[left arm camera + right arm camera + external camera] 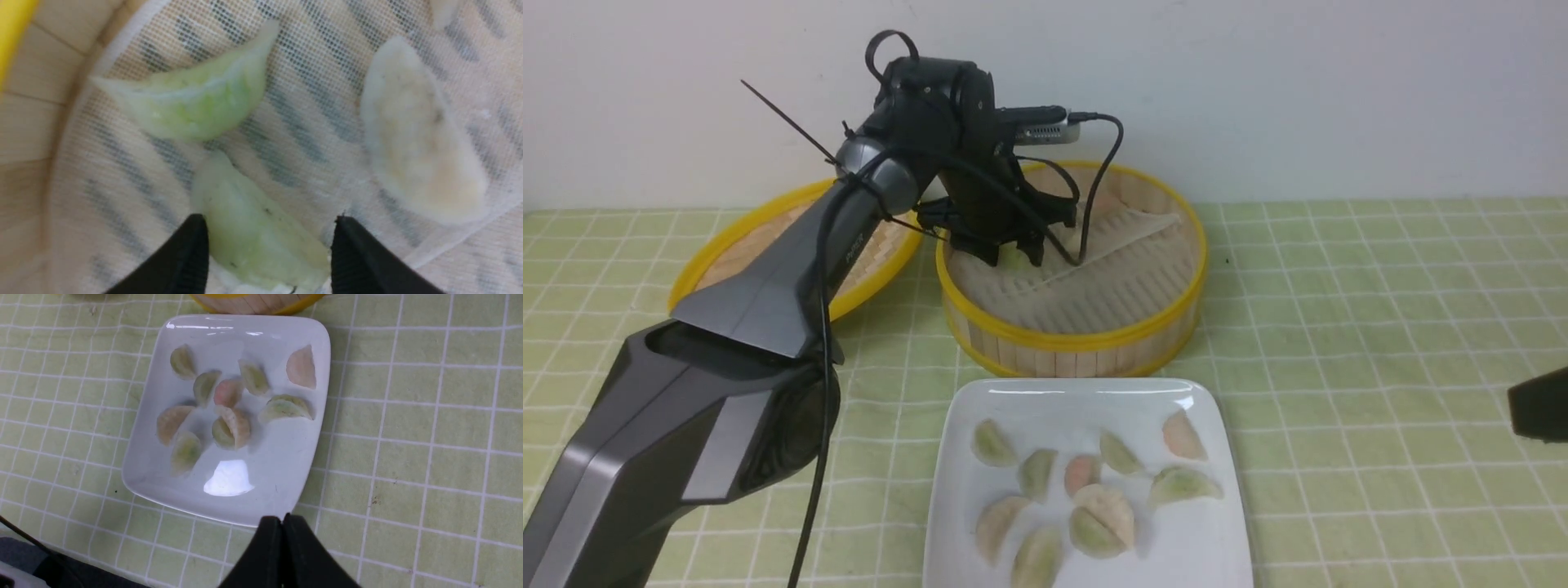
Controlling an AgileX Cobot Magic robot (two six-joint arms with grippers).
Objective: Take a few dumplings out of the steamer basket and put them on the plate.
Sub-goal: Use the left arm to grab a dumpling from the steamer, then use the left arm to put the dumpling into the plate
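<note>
Over checked green cloth (1339,327), poised with left gripper (270,218) parted astride a soft, slippery dumpling (257,241) — pinch gently across plump middle.

A pale green tablecloth (1380,327) gridded with thin white lines, under a plain white wall (1339,82). The steamer basket (1086,339) shows bright yellow rims and pale tan bamboo slats; its liner (310,134) is a whitish mesh. The lid (719,245) pairs a yellow rim with a tan weave. On the glossy white plate (1192,555), dumplings (1081,474) in muted green, pink and beige. On the liner, pale green dumplings (196,102) and a whitish dumpling (416,134), faintly yellowed. The robot arm (686,425) is dark grey and black.
</note>
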